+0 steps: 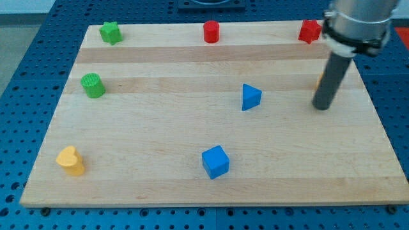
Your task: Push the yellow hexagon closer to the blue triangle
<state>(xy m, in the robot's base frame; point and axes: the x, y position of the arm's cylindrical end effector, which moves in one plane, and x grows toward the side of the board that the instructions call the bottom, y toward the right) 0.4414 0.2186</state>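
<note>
**A:** What sits at the left of the desk (160,128)?

**B:** Near the front left corner is a yellow heart-shaped block (70,161). Farther back is a green cylinder (93,85), and in the far left corner a green star (110,32).

**A:** And through the middle?

**B:** A red cylinder (211,31) stands at the far edge. A blue cube (215,161) sits near the front. The blue triangle (251,97) lies just right of centre, well apart from both.

**A:** Where is the yellow hexagon?

**B:** The heart is the only yellow block in full view, and it is no hexagon. A thin yellow sliver (319,81) peeks out at the left edge of the rod on the right side. The rest of it is hidden, so I cannot tell its shape. It lies to the right of the blue triangle, with bare wood between them.

**A:** And the tool?

**B:** The tool (333,75) is a plain dark rod that grips nothing. It comes straight down at the right. My tip (323,107) rests on the wood, just in front of the sliver and well right of the triangle. I cannot tell if it touches the sliver. A red block (310,30) sits at the far edge behind it.
</note>
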